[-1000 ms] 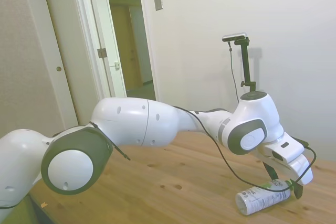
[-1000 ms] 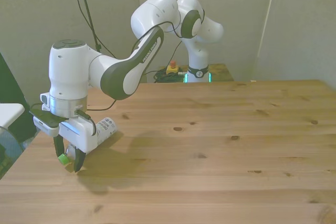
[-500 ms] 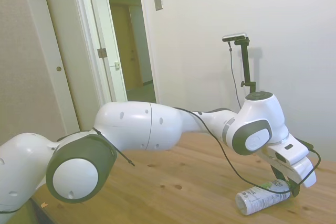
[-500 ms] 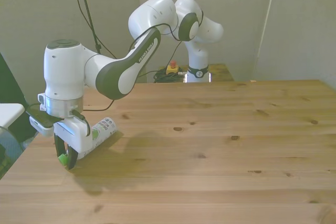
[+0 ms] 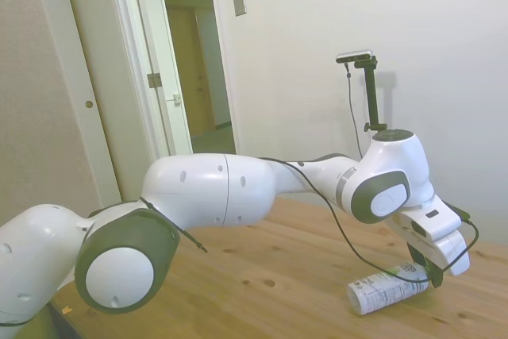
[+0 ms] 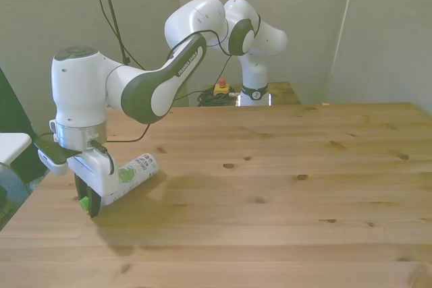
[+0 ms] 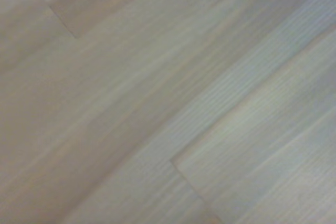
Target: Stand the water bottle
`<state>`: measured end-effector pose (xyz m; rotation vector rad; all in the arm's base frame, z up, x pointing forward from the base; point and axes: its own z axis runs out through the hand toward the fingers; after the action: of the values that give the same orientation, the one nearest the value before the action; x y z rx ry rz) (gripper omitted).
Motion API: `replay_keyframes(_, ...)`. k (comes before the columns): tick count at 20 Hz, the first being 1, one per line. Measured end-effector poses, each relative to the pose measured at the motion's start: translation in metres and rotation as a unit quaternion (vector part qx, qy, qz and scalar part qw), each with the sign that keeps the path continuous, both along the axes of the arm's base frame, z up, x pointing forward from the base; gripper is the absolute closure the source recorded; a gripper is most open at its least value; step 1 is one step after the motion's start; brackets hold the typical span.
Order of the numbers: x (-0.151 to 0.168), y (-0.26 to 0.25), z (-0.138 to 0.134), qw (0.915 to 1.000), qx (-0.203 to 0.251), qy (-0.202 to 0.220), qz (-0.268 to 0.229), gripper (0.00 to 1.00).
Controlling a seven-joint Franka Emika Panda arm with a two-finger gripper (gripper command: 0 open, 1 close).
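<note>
Claw [image 6: 87,204] around water bottle [image 6: 132,175] cap

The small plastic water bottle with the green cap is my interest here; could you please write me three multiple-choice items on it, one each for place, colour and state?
1. Where on the wooden table is the small plastic water bottle with the white label?
A. near the front view's left edge
B. at the centre
C. near the front view's right edge

2. What colour is the bottle's screw cap?
A. red
B. bright green
C. blue

3. How does the bottle stand now?
A. upright on its base
B. upside down on its cap
C. on its side, cap end at the gripper

Answers:
1. A, as the front view shows it beside the table's left edge.
2. B, as green shows at the gripper's tips.
3. C, as the side view shows its round base facing sideways.
</note>
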<state>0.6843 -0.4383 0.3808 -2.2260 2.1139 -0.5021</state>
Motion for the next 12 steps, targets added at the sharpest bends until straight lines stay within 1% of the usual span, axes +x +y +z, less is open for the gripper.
replay_keyframes(2,0.006,0.013,0.028,0.9998,-0.002,-0.019,0.001,1.00)
replay_keyframes(5,0.012,0.048,0.083,0.9986,-0.003,-0.054,0.001,1.00)
replay_keyframes(7,0.014,0.077,0.117,0.9963,-0.011,-0.085,0.000,1.00)
replay_keyframes(9,0.016,0.105,0.145,0.9925,-0.031,-0.119,-0.005,1.00)
replay_keyframes(10,0.016,0.120,0.156,0.9893,-0.049,-0.137,-0.009,1.00)
replay_keyframes(12,0.018,0.148,0.168,0.9810,-0.089,-0.172,-0.018,1.00)
